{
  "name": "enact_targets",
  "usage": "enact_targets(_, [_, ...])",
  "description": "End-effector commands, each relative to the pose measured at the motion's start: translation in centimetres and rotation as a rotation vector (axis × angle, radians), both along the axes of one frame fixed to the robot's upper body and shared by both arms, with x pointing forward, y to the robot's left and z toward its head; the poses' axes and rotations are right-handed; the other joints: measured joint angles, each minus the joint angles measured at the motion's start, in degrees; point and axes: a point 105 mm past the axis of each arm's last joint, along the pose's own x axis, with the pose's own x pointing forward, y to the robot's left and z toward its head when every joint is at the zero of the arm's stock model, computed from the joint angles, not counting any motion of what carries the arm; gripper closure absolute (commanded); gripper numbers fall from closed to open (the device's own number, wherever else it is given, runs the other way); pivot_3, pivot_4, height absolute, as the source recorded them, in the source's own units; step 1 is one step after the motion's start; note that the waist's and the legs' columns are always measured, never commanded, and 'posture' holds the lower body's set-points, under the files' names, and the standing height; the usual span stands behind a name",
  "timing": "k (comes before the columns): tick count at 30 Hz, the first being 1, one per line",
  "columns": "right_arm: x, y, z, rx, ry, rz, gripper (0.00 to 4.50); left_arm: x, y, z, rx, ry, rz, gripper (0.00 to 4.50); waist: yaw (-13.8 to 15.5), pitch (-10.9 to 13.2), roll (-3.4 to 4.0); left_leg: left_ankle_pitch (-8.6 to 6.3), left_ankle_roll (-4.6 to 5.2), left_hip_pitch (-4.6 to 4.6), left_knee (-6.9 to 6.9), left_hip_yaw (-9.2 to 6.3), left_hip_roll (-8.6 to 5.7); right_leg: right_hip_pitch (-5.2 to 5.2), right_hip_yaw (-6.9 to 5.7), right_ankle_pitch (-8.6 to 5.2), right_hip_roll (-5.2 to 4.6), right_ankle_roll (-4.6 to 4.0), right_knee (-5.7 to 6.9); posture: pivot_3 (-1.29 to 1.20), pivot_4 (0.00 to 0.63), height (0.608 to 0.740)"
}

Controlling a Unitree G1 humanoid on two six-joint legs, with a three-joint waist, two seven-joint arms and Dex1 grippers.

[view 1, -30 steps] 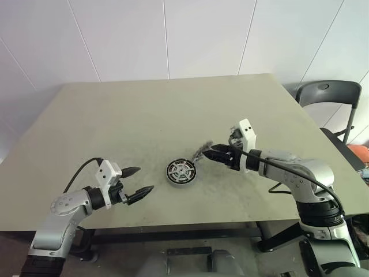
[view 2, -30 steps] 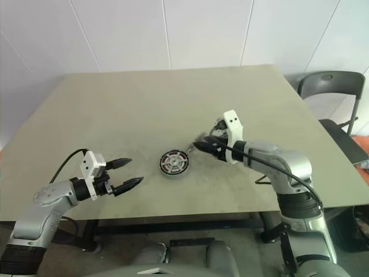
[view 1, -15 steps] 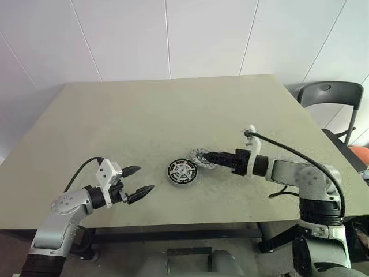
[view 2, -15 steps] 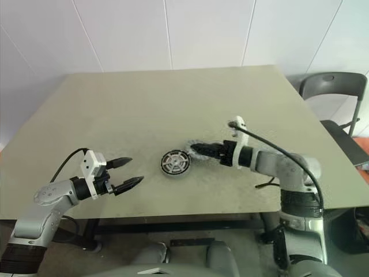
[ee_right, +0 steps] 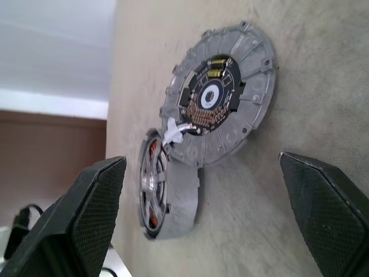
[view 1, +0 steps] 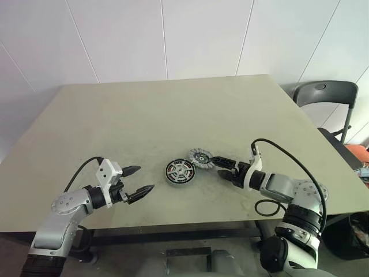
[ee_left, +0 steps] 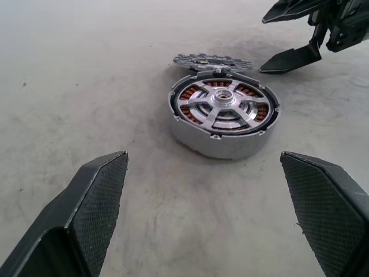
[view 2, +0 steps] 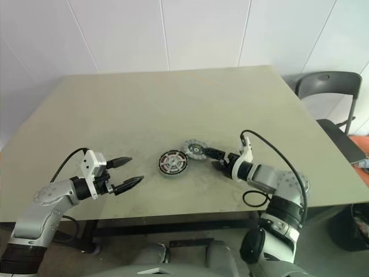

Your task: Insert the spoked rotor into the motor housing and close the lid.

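The motor housing (view 1: 181, 172) rests flat on the table, with the spoked rotor (ee_left: 222, 105) seated in it; copper windings show between the silver spokes. Right beside it, on its far right, the grey lid (view 1: 201, 157) lies on the table, a dark round board around its central hole (ee_right: 222, 95) facing up. My right gripper (view 1: 217, 167) is open, low over the table just right of the lid, with nothing between its fingers. My left gripper (view 1: 145, 178) hangs open to the left of the housing, apart from it, and holds nothing.
The grey-green table (view 1: 144, 115) has bare room all around the parts. A dark chair (view 1: 323, 95) stands off the table's far right corner. An orange thing (view 1: 360, 156) lies by the right edge. A black cable (view 1: 282, 151) loops over my right arm.
My right gripper has let go of the lid, which now lies beside the housing. That gripper has opened, rolled, sunk and drawn back a little. The left arm has kept still.
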Motion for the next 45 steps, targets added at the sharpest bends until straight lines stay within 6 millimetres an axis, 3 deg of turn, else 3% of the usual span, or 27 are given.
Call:
enact_targets(1, [0.3, 1.4, -0.1, 0.023, 0.027, 0.004, 0.03, -0.1, -0.4, 1.2, -0.009, -0.043, -0.020, 0.00, -0.7, 0.0, 0.03, 0.00, 0.00, 0.00, 0.00, 0.00, 0.08, -0.01, -0.01, 0.03, 0.08, -0.06, 0.00, 0.00, 0.000, 0.740])
enact_targets(17, [0.4, 4.0, 2.4, 0.101, -0.050, 0.075, 0.03, -0.3, -0.3, 2.1, -0.014, -0.050, -0.012, 0.00, -2.4, 0.0, 0.32, 0.00, 0.01, -0.09, -0.18, 0.00, 0.50, -0.30, 0.01, 0.15, 0.52, -0.27, 0.04, 0.00, 0.000, 0.740])
enact_targets(28, [1.5, 4.7, 0.3, 0.037, 0.038, 0.018, 0.03, -0.2, -0.6, 2.4, -0.015, -0.052, -0.011, 0.00, -2.4, 0.0, 0.35, 0.00, 0.00, -0.09, -0.20, 0.00, 0.50, -0.33, 0.01, 0.15, 0.53, -0.27, 0.04, 0.00, 0.000, 0.740])
enact_targets(31, [1.9, 4.8, 0.3, 0.037, 0.032, -0.002, 0.64, -0.2, -0.5, 2.4, -0.014, -0.053, -0.007, 0.00, -2.5, 0.0, 0.36, 0.00, 0.00, -0.07, -0.18, 0.00, 0.50, -0.31, 0.01, 0.15, 0.53, -0.27, 0.05, 0.00, 0.000, 0.740])
enact_targets(37, [2.8, 4.3, 0.5, -0.014, -0.034, -0.056, 2.72, -0.2, -0.4, 2.4, -0.012, -0.055, -0.002, 0.00, -2.4, 0.0, 0.37, 0.00, 0.00, -0.10, -0.20, 0.00, 0.50, -0.33, 0.01, 0.16, 0.53, -0.28, 0.02, 0.00, 0.000, 0.740])
enact_targets(42, [2.3, 4.9, 1.8, -0.043, -0.155, 0.008, 4.42, -0.1, -0.4, 2.4, -0.011, -0.058, -0.003, 0.00, -2.5, 0.0, 0.38, 0.00, 0.00, -0.10, -0.26, 0.00, 0.50, -0.35, 0.01, 0.16, 0.53, -0.28, 0.00, 0.00, 0.000, 0.740])
enact_targets(45, [1.4, 5.4, 2.6, -0.145, -0.286, 0.102, 4.46, 0.0, -0.4, 2.4, -0.009, -0.059, -0.003, 0.00, -2.4, 0.0, 0.39, 0.00, 0.00, -0.10, -0.25, 0.00, 0.50, -0.34, 0.01, 0.16, 0.53, -0.28, 0.00, 0.00, 0.000, 0.740])
